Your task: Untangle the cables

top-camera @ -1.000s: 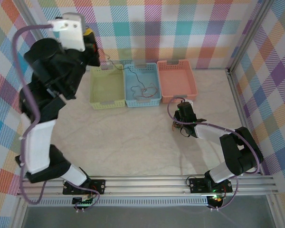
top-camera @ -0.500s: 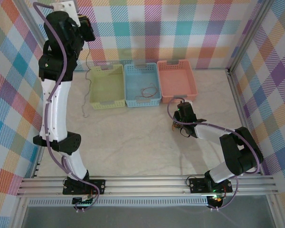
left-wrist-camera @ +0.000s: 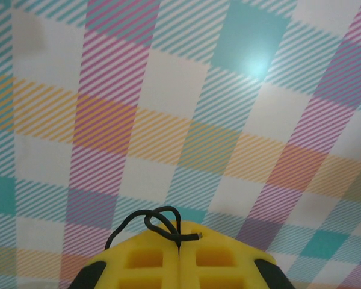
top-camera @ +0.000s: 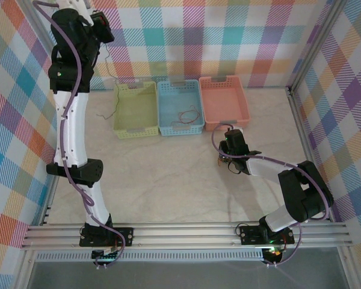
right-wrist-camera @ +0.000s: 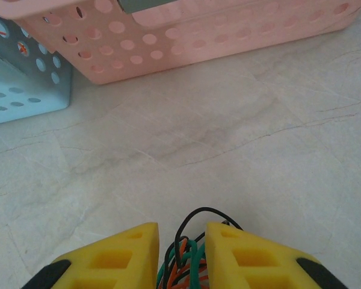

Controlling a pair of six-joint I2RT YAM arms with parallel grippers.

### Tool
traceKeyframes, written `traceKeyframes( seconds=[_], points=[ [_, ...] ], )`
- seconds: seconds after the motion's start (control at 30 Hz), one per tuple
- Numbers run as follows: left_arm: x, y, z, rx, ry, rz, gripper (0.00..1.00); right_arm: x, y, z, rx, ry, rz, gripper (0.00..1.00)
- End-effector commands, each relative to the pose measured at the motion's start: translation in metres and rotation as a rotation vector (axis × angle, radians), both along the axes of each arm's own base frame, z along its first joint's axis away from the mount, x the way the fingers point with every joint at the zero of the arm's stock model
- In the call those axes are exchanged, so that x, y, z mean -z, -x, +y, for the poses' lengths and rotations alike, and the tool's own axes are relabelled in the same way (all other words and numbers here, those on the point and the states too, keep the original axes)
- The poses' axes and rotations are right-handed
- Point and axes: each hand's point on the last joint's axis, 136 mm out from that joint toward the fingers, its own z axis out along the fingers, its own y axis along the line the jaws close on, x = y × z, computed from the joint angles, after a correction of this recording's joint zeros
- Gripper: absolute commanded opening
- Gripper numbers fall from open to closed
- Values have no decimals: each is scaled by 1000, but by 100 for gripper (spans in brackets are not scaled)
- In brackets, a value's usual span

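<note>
High by the wall, the left pincer is clamped tight on a black cable looping above its tips; on the counter, the right pincer, part open, grips a cable clump.

left white-and-black arm stretched tall, wrist high | left yellow claw pinched tight on thin black wire | right arm folded low | right yellow claw nipping clump of thin coloured wires
</note>
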Motion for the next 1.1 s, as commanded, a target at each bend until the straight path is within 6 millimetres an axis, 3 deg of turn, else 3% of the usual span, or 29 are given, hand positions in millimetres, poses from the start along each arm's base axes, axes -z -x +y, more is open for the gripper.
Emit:
traceKeyframes(
  seconds=[0.0,0.07,0.17,0.33,0.47,0.63,0.73,0.8,0.87,0.97,1.07],
  points=[
    [-66,44,-3,68,49,-203,0,-3,-5,4,-16,-15,-16,28],
    [-62,40,-8,89,37,-197,0,-3,-4,4,-17,-13,-14,28],
    [-24,7,-10,72,8,-96,0,-4,-5,5,-21,-17,-17,28],
    [89,-72,-13,81,-1,178,0,-4,-4,5,-22,-19,-18,28],
    [182,-122,-11,82,16,365,0,-4,-4,6,-26,-22,-18,28],
    [312,-158,-5,87,63,630,0,-3,-4,7,-32,-23,-17,28],
    [373,-163,-3,94,83,757,0,-4,-4,8,-34,-28,-17,27],
    [394,-162,-2,116,113,811,5,-3,-4,8,-35,-28,-15,27],
    [400,-158,1,119,143,838,39,-3,-4,9,-38,-30,-16,27],
    [379,-150,1,129,150,823,69,-3,-5,11,-44,-37,-12,27],
    [354,-133,4,106,163,819,80,-3,-5,12,-49,-41,-9,27]
  ],
)
